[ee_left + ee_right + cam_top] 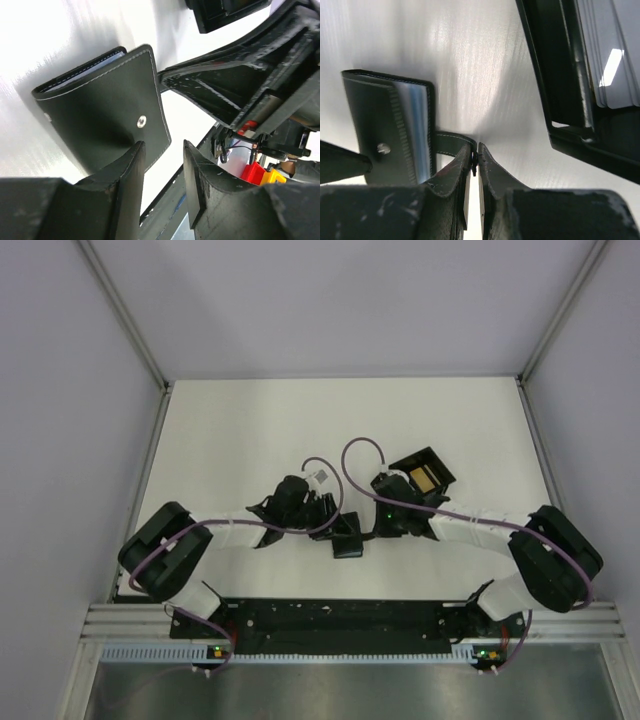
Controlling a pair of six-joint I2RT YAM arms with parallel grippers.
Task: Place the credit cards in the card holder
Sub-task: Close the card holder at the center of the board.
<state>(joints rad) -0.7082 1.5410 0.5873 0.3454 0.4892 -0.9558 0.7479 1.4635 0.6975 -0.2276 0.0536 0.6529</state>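
We have holder (105,110) mid-table between both arms. Right gripper (475,147) pinched shut on its strap (451,143); left gripper (162,147) half open, empty, holder body just up-left of its fingers (127,172), by one tip.

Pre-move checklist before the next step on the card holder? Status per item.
1. Right gripper clamped on the card holder strap: ok.
2. Strap unsnapped, snap stud exposed: ok.
3. Left gripper holding the holder: not ok, jaws apart, nothing between them.
4. Holder spread open for loading: not ok, looks folded.
5. Open box apart from holder: ok.
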